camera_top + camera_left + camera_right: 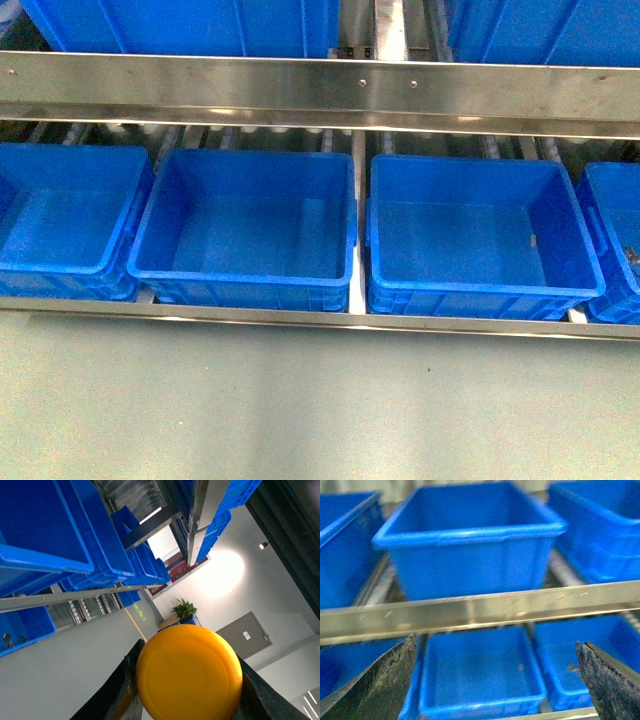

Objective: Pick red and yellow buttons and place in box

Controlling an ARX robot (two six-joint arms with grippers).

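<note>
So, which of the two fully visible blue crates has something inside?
The right crate: a small grey bit lies on its floor. The left crate looks empty.

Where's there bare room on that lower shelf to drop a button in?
Left-middle crate: floor bare wall to wall. Right-middle crate: bare except a small grey bit near its right wall. Tight: the narrow gap between the two crates.

Nothing legible in any view. The grey door [234, 631] carries a small white plate [246, 635], too small to read. The green floor marking [140, 612] is unreadable too.
</note>
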